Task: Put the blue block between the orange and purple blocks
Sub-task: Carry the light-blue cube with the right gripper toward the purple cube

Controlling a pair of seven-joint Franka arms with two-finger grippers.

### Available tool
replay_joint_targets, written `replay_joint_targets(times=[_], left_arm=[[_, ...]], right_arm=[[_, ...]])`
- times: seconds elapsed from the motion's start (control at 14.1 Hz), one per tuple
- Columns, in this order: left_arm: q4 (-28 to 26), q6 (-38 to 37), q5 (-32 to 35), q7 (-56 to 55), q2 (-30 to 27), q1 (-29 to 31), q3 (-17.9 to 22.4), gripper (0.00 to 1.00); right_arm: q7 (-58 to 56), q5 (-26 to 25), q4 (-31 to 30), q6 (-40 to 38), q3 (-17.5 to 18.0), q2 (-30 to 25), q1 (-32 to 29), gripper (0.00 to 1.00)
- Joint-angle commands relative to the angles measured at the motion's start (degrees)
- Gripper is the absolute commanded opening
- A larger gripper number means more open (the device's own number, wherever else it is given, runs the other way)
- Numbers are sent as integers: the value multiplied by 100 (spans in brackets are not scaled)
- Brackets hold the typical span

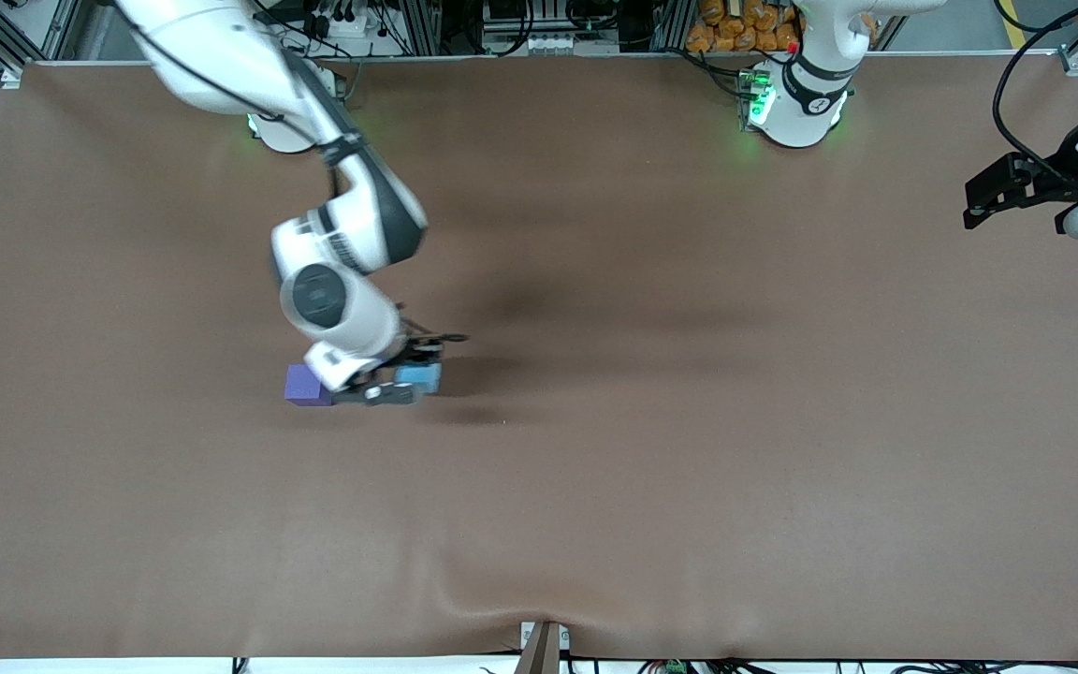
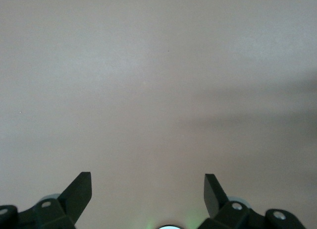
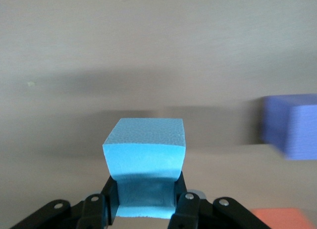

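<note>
While the left gripper [image 2: 147, 189] waited wide open, the right gripper [image 3: 143, 201] pinched the blue block [image 3: 144, 162], seemingly light, slightly yielding foam, low on opposite faces.

The right pincer [image 1: 408, 382], clamped on the blue block [image 1: 418, 377], and the purple block [image 1: 308, 386] crowd the frame's centre-left. Bare table [image 1: 689, 468] across the centre, right and lower frame allows free passage.
</note>
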Motion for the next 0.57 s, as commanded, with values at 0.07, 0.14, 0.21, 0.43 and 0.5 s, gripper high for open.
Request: replay_joint_targets(times=[0.07, 0.14, 0.21, 0.43, 0.5], left_arm=[[57, -82, -96, -66, -27, 38, -27, 100], [57, -82, -96, -66, -27, 38, -27, 100], [57, -82, -96, -66, -27, 38, -27, 100], [40, -82, -96, -75, -27, 38, -27, 100], [40, -82, -96, -75, -27, 38, -27, 100]], right_arm=[[-480, 6, -142, -616, 139, -358, -429, 0], [-559, 6, -151, -809, 139, -420, -551, 0], [-777, 6, -186, -915, 131, -490, -622, 0], [-1297, 6, -599, -890, 131, -745, -973, 0], [-1368, 6, -721, -855, 131, -772, -1044, 0]])
